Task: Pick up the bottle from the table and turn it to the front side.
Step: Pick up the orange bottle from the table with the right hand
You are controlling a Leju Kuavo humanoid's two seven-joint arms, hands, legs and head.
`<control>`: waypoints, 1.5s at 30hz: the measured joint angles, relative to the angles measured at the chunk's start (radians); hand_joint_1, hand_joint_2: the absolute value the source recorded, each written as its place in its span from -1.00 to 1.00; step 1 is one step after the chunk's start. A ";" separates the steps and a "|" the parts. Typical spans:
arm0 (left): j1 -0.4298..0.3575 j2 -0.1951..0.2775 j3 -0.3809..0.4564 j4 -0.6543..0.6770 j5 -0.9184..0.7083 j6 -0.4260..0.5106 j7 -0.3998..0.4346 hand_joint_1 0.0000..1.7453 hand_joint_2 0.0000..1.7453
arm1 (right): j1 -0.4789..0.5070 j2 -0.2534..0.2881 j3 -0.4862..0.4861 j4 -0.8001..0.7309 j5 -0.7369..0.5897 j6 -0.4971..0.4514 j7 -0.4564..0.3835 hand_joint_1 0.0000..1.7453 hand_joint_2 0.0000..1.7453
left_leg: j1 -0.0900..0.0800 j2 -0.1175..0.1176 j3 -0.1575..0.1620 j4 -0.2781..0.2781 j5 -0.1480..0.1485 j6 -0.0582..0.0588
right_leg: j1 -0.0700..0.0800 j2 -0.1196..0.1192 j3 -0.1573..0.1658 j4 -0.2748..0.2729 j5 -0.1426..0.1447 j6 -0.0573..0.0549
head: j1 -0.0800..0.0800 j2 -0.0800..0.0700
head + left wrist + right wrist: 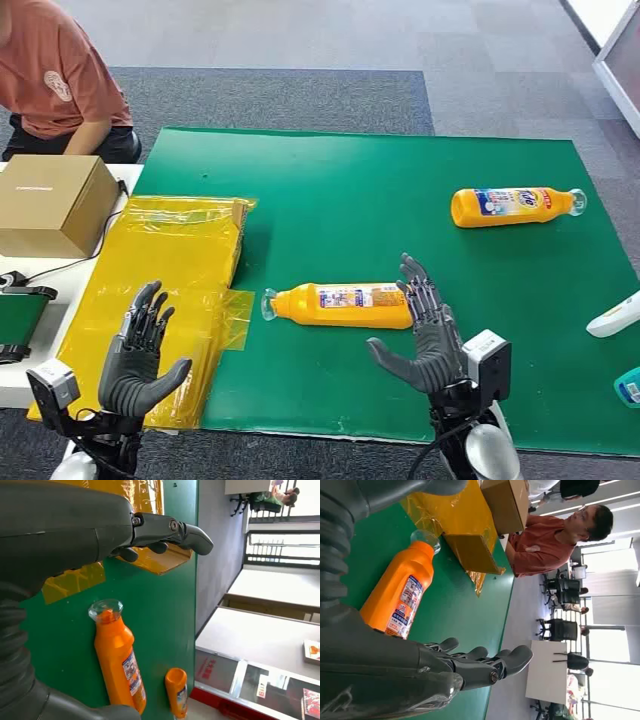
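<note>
Both my hands hover spread and holding nothing, left hand point(140, 350) lower left, right hand point(426, 335) just beside the centre bottle point(340, 305).

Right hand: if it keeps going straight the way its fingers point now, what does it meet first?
Most likely the near orange bottle. The right hand is open, its fingertips reaching the bottle's base end in the head view. Whether they sit above it or already touch is unclear; the right wrist view suggests the hand is just beside it.
</note>
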 joint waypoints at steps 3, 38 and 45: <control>0.000 0.000 0.000 0.000 0.000 0.000 0.000 -1.00 1.00 | 0.000 0.000 0.000 0.000 0.002 -0.001 0.001 -1.00 1.00 | 0.000 0.000 0.000 0.000 0.000 0.000 | 0.000 0.000 0.000 0.000 0.000 0.000 | 0.000 0.000; 0.001 -0.003 0.009 0.003 -0.030 -0.032 0.023 -1.00 1.00 | -0.049 -0.027 0.023 0.033 0.796 -0.216 0.265 -1.00 1.00 | 0.000 0.000 0.000 0.000 0.000 0.000 | 0.000 0.000 0.000 0.000 0.000 0.000 | 0.000 0.000; -0.038 -0.024 0.013 0.000 -0.052 -0.096 0.052 -1.00 1.00 | -0.174 -0.037 0.096 0.269 1.240 -0.202 0.424 -1.00 1.00 | 0.000 0.000 0.000 0.000 0.001 0.000 | 0.000 0.000 0.001 0.000 0.001 0.000 | 0.000 0.000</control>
